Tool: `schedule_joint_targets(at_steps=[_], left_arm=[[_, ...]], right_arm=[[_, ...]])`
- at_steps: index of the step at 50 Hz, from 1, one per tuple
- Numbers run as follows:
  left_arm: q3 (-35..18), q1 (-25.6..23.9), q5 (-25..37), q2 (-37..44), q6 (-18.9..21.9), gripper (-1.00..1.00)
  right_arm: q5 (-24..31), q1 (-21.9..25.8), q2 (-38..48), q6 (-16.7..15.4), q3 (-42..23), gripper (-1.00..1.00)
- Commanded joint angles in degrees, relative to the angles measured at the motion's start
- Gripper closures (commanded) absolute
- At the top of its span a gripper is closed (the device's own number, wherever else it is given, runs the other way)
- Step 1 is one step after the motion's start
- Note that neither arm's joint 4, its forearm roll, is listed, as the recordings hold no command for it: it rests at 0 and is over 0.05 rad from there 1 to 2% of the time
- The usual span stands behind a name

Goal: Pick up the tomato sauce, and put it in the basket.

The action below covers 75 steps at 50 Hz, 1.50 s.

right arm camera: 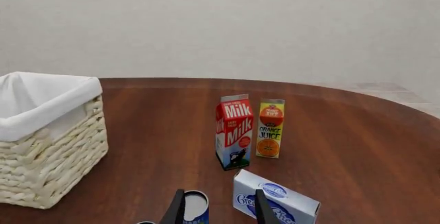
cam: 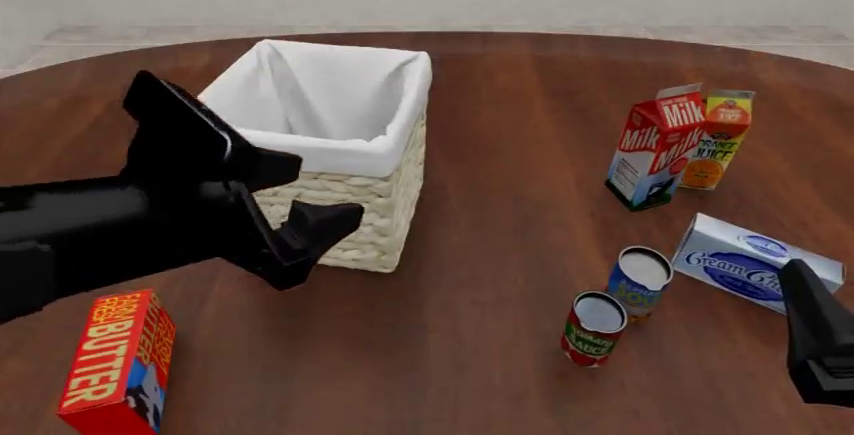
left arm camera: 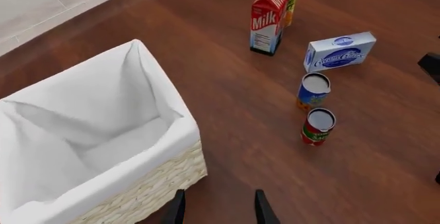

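Note:
The tomato sauce [cam: 594, 328], a red can with a green band and silver top, stands on the table at the front right, next to a blue-and-yellow can [cam: 639, 280]. It also shows in the left wrist view [left arm camera: 318, 126]. The wicker basket [cam: 363, 213] with white lining stands left of centre and holds nothing; it also shows in the left wrist view [left arm camera: 180, 134] and the right wrist view [right arm camera: 58, 152]. My left gripper [cam: 318, 245] is open and empty in front of the basket's near side [left arm camera: 218, 211]. My right gripper [right arm camera: 218, 213] is open and empty, to the right of the blue-and-yellow can [right arm camera: 195, 205].
A milk carton [cam: 654, 150] and an orange juice carton [cam: 715, 140] stand at the back right. A cream cheese box [cam: 754, 260] lies right of the cans. A red butter box [cam: 118, 360] stands at the front left. The right arm [cam: 817, 345] is at the right edge.

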Motion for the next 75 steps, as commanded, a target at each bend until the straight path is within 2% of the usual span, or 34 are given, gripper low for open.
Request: schedule_joint_targets(at_steps=[1, 18, 42, 75], left_arm=[[-4.3, -4.1, -1.8, 8.3, -0.3, -1.00], [-8.9, -7.7, -5.5, 18.8, 0.3, -1.00], [-14.1, -12.9, -8.6, 29.5, 1.6, -1.00], [-21.0, -16.8, -10.7, 41.3, 0.1, -1.00]], right_arm=[[0.0, 0.0, 0.0, 0.0, 0.0, -1.00], [0.0, 0.0, 0.0, 0.0, 0.0, -1.00], [0.0, 0.0, 0.0, 0.0, 0.0, -1.00], [0.0, 0.0, 0.0, 0.0, 0.0, -1.00]])
